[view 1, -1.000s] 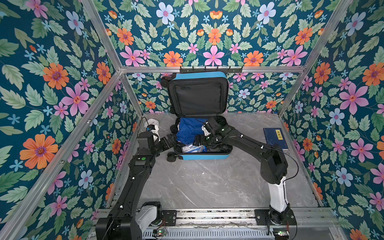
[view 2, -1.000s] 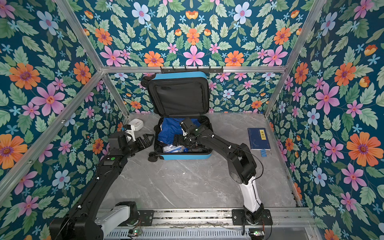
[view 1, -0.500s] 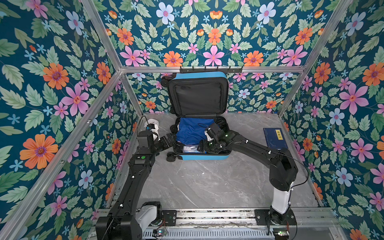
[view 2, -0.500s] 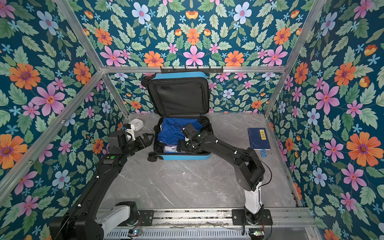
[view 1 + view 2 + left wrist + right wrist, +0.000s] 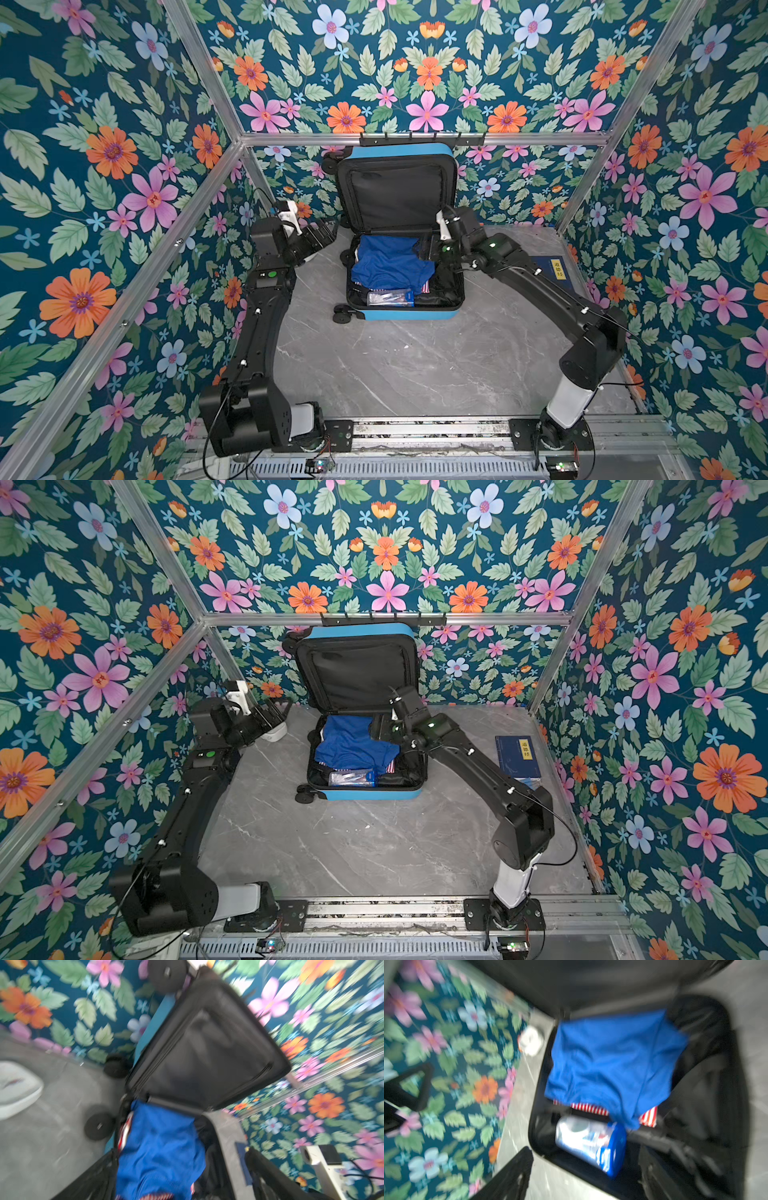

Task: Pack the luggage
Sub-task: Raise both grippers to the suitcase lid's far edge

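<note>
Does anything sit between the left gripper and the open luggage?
Nothing visible: only bare table separates the left gripper from the wheeled side of the luggage. The white object lies near the gripper, not between.

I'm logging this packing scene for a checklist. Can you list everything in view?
luggage: one, sky-blue shell with black lining, open at the back of the table, lid upright
garment: one, blue, crumpled inside the luggage
striped cloth: one, red and white, under the garment
pouch: one, clear with a blue end, inside along the near wall
book: one, dark blue with a yellow label, on the table right of the luggage
white object: one, left of the luggage; kind unclear
hook rail: one, black, above the lid
table: one, grey marble
left gripper: one, black, open, left of the luggage
right gripper: one, black, open, over the right side of the luggage
</note>
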`<state>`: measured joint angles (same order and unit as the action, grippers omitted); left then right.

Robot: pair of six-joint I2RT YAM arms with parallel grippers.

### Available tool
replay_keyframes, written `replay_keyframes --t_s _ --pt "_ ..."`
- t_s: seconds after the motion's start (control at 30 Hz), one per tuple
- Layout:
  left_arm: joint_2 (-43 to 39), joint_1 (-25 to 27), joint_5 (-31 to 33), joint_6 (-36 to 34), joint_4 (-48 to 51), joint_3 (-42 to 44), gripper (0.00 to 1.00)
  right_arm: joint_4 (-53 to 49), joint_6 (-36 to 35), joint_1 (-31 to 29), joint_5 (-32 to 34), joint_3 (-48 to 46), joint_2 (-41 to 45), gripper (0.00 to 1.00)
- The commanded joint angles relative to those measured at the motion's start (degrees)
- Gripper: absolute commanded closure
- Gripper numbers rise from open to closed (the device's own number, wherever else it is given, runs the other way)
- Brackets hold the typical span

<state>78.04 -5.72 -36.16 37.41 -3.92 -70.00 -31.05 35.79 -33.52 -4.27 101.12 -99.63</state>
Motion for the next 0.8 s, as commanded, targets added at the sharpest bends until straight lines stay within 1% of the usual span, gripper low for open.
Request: replay_keyframes --t_s 0.0,0.07,0.13,0.2,0.3,0.37,0.5,0.6,0.67,0.77 --pt "3.89 -1.80 -6.63 11.32 -20.01 -2.03 0.00 12.13 -0.50 3.61 -0.25 -1.80 3.35 0.15" --pt "7.33 -2.86 -7.31 16.51 -27.88 -3.71 0.00 21.04 -1.96 5.05 0.43 -4.62 6.48 0.11" --pt "11.72 -3.37 -8.24 21.20 -33.99 -6.95 0.00 28.45 -5.00 5.75 2.57 -5.90 7.76 0.06" --pt "16.05 -3.40 -9.23 24.36 -37.51 -10.88 0.01 32.33 -7.86 6.24 4.34 -4.98 7.29 0.02" --pt "22.01 -3.35 -9.75 28.89 -42.21 -15.93 0.01 36.99 -10.04 7.96 4.34 -2.39 5.17 0.02" --pt "25.51 -3.34 -10.13 31.73 -45.67 -18.68 0.01 39.05 -8.52 9.82 3.44 -0.55 2.07 0.02" --pt "31.47 -3.30 -11.47 36.54 -48.97 -24.92 0.01 40.94 -0.90 14.65 -0.15 4.71 -3.16 0.02" --pt "33.73 -3.07 -11.32 36.75 -47.87 -27.57 0.01 42.47 3.13 16.98 -2.32 8.58 -7.31 0.02" --pt "34.90 -2.65 -11.11 35.63 -45.17 -29.33 0.01 42.48 5.65 18.21 -4.77 12.03 -10.47 0.02" --pt "37.21 -1.39 -12.18 34.56 -42.44 -32.82 0.02 40.13 8.40 19.19 -9.52 20.00 -16.09 0.04"
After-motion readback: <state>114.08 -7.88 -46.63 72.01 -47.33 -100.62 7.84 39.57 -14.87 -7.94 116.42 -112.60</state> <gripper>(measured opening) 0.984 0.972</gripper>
